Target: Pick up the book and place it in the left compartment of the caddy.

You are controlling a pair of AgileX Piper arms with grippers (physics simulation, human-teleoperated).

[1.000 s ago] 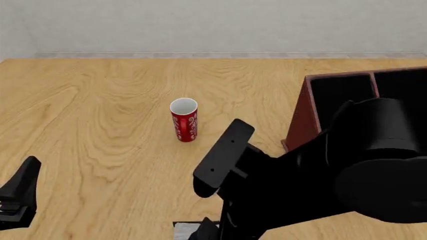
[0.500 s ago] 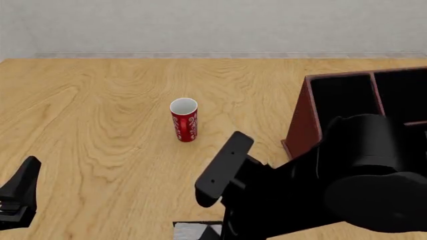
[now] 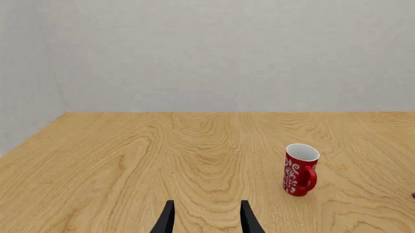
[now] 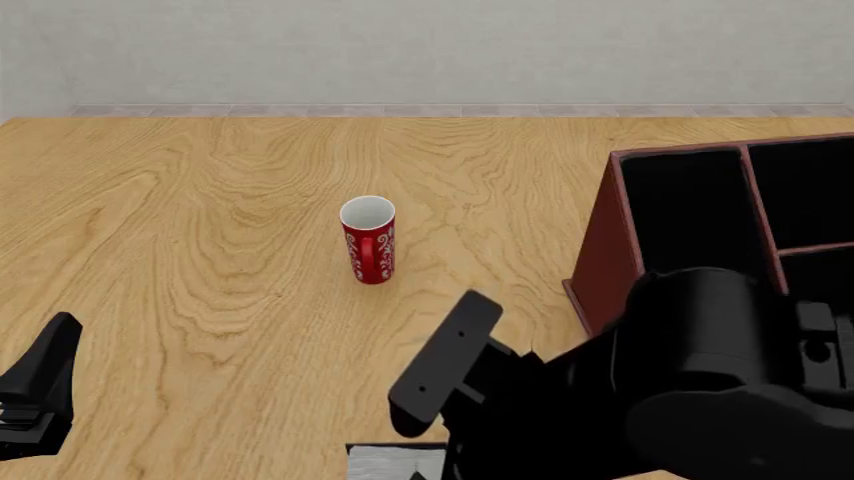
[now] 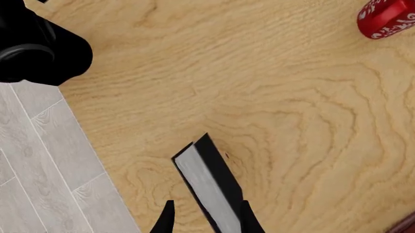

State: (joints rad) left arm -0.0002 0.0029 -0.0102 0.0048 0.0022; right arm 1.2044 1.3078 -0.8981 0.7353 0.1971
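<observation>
Front view: no readable text or brand anywhere; only white swirl pattern on the red cup (image 4: 368, 242), standing upright mid-table (image 4: 200, 250). Caddy (image 4: 603, 262) at the right, dark red-brown sloped side, black-lined interior; long narrow left compartment (image 4: 687, 215) runs along its left wall, smaller divided sections to the right of it. Right arm (image 4: 641, 400) fills the lower right, blocks the caddy's near part with its own gripper in view at the bottom centre. Sliver of the book (image 4: 387, 463) at the bottom edge, pale page edge showing, just left of the arm, well apart from the caddy. Left arm link (image 4: 38, 395) at the lower left edge, idle; jaw state not readable here. Left wrist view: left gripper (image 3: 206, 221) fingers parted with bare table between them, holding nothing. Cup shown with its handle, which the front view also reveals; no caddy or book here. Right wrist view: looks straight down; right gripper (image 5: 206, 218) fingertips straddle the book (image 5: 209, 187), which stands on edge on the table near the table's edge, grey-white pages up, black covers either side. Contact between fingers and covers not clear, so cannot tell whether clamped. Grey tiled floor (image 5: 45, 160) beyond the table edge and the left arm's base, seen only from here. Cup partly visible at a corner.
</observation>
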